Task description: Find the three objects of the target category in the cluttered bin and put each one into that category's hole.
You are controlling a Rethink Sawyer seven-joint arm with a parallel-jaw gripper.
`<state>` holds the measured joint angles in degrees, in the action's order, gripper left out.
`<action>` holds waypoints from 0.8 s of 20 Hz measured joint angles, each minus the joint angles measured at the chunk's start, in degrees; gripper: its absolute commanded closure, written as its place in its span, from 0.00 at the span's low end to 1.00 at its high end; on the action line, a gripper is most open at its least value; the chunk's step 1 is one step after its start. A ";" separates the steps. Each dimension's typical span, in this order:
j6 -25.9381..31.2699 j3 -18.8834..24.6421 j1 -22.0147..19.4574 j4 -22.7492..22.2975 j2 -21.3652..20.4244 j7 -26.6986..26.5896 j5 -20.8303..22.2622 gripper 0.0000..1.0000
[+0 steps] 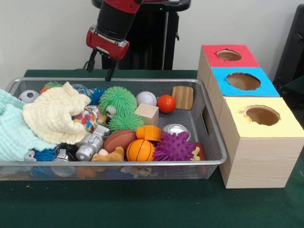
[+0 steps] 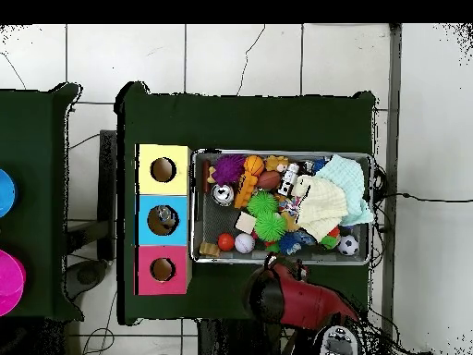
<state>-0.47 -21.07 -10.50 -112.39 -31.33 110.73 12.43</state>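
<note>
My gripper [image 1: 101, 69] hangs empty above the bin's [image 1: 142, 163] far rim, behind the toys, its 2 fingers [image 1: 90, 61] spread apart and pointing down. My red arm [image 1: 114, 21] slants down to it from above.

Right below lie a yellow cloth [image 1: 54, 114] over a mint cloth [image 1: 12, 128], a soccer ball [image 1: 29, 96] in the far corner, and 2 green spiky balls [image 1: 117, 99]. Beside them sit a baseball [image 1: 147, 98], an orange-red ball [image 1: 166, 103] and a wooden cube [image 1: 147, 114]. Nearer the front are a football [image 1: 119, 139], a basketball [image 1: 140, 150] and a purple spiky ball [image 1: 174, 147].

Just beside the bin on the desk [image 1: 142, 204] stand 3 boxes, each with 1 round hole: red [image 1: 228, 55], blue [image 1: 243, 80], yellow [image 1: 261, 116].
</note>
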 measured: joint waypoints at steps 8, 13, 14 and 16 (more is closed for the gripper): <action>-4.20 0.32 -3.35 -1.80 -2.10 0.00 2.82 0.00; -5.61 0.33 -3.72 -2.41 -2.25 0.00 3.16 0.00; -5.67 0.33 -3.72 -2.44 -2.25 0.00 3.16 0.00; -5.87 0.33 -3.72 -2.44 -2.15 0.00 3.16 0.00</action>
<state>-6.34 -20.74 -14.22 -114.84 -33.48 110.73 15.59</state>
